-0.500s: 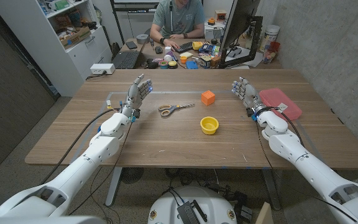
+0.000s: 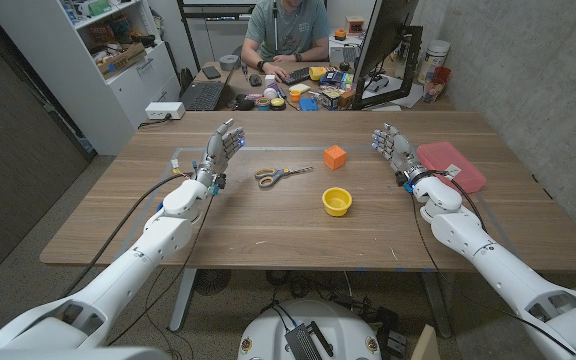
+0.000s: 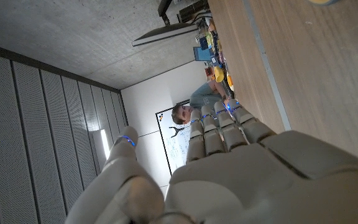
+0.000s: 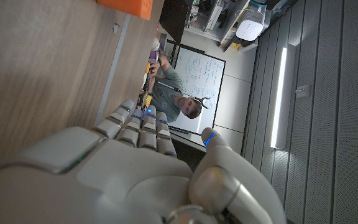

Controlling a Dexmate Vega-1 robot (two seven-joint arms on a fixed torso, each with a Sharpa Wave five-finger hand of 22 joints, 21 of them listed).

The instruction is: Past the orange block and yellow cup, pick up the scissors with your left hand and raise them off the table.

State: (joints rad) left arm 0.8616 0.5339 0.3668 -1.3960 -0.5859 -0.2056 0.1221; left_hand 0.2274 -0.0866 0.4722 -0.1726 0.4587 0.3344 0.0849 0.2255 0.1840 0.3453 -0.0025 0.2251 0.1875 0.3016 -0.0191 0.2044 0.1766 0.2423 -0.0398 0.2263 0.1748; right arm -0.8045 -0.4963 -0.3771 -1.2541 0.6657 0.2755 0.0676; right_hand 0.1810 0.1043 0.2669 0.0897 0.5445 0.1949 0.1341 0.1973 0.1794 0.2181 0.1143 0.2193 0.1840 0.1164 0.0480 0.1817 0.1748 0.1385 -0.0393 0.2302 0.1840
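The scissors, with yellow-grey handles, lie on the wooden table near its middle. An orange block sits to their right, and a yellow cup stands in front of the block. My left hand is raised with fingers apart, left of the scissors and holding nothing; its palm shows in the left wrist view. My right hand stands open at the right, beside a pink tray; its palm shows in the right wrist view, with the orange block at the picture's edge.
A pink tray lies at the table's right side, just beside my right hand. A person sits at a cluttered desk behind the table, with a monitor at the back right. A white shelf stands at the back left.
My left hand has barely moved. The right hand and the objects stay put.
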